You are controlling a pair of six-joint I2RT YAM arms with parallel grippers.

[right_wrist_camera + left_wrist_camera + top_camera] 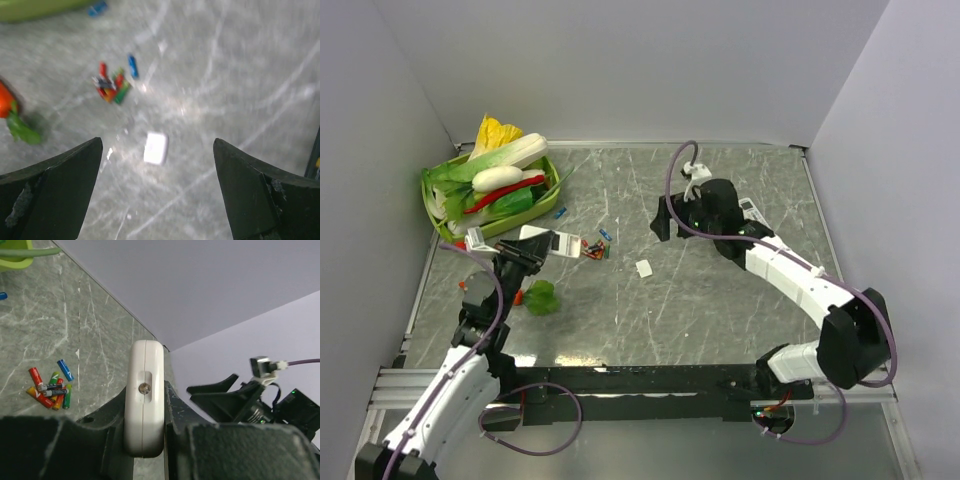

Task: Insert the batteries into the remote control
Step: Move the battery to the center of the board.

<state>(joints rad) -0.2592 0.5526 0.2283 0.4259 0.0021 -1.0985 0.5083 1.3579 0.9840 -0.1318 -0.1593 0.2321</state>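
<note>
Remote control (145,365) clamped edge-on in my left gripper (145,412). Right gripper (157,142) spread wide, holding nothing, above a small white piece (644,268), maybe the cover. Batteries (50,390) piled loose on the table (720,300). Loading looks unstarted.

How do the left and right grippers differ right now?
Left gripper is shut on the remote control; right gripper is open and empty. Left gripper is near the batteries; right gripper is aimed at a small white piece. Both are black.
</note>
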